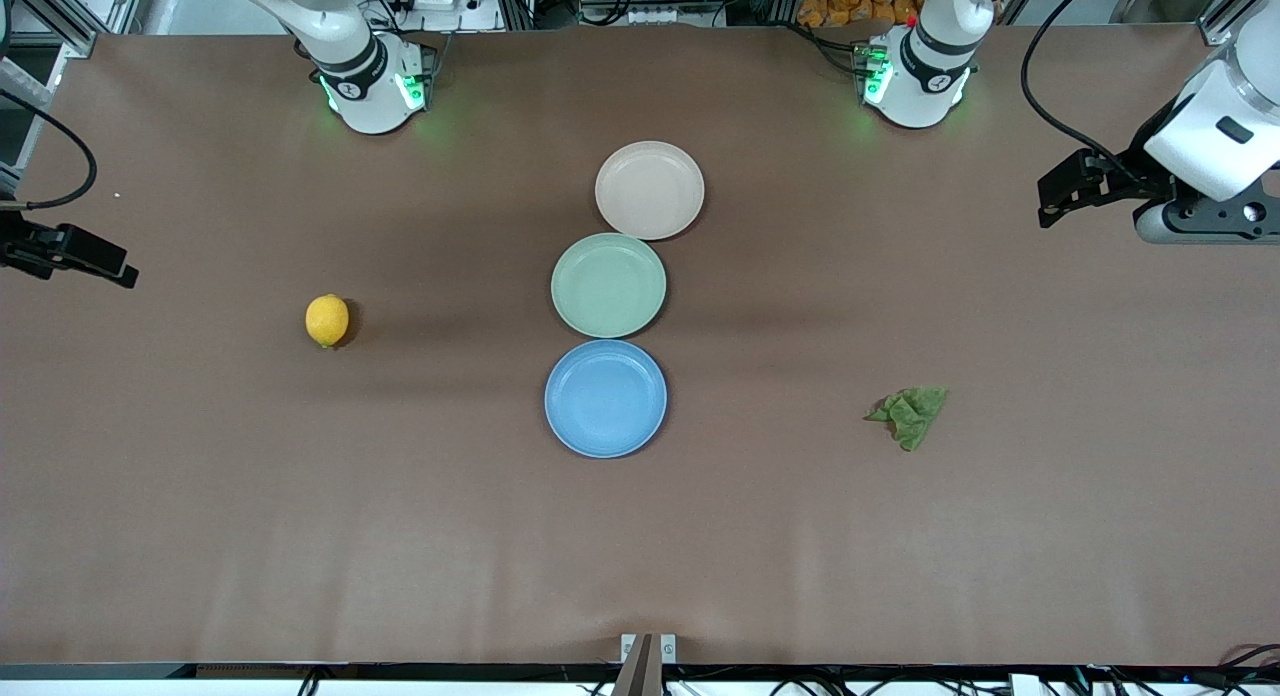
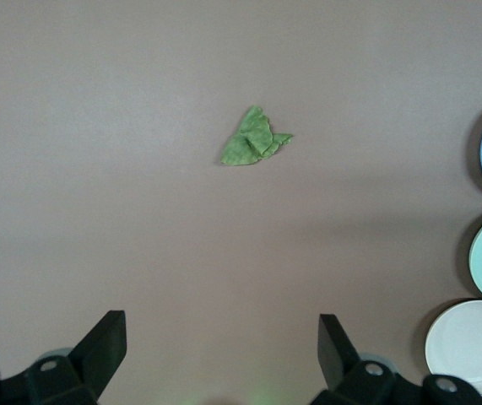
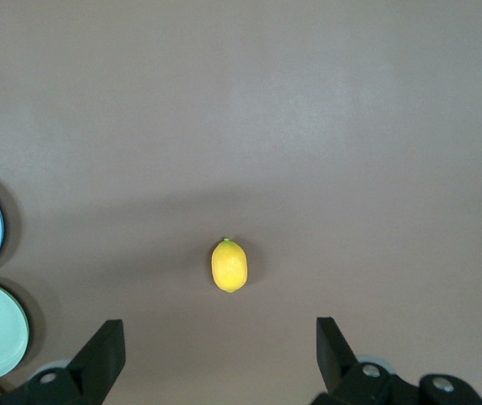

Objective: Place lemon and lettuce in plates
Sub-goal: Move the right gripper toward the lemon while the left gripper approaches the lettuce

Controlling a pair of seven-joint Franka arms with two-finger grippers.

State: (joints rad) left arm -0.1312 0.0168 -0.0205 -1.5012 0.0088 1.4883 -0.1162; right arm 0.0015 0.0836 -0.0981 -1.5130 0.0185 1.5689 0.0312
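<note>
While both hands gape empty, the lemon [image 3: 230, 265] lies ahead of the right hand [image 3: 219, 359], long axis pointing away from it; the lettuce [image 2: 256, 137] lies ahead of the left hand [image 2: 222, 359].

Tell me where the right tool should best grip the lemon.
Probably across the lemon's narrow middle, coming straight down from above. It lies on its side on bare table toward the right arm's end, nothing beside it. The open right tool looks wide enough to span that short axis.

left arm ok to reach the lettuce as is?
Probably yes. The left gripper hangs open over the table's left-arm end, and the lettuce lies alone on bare table there, apart from the plates, nothing in between.
</note>
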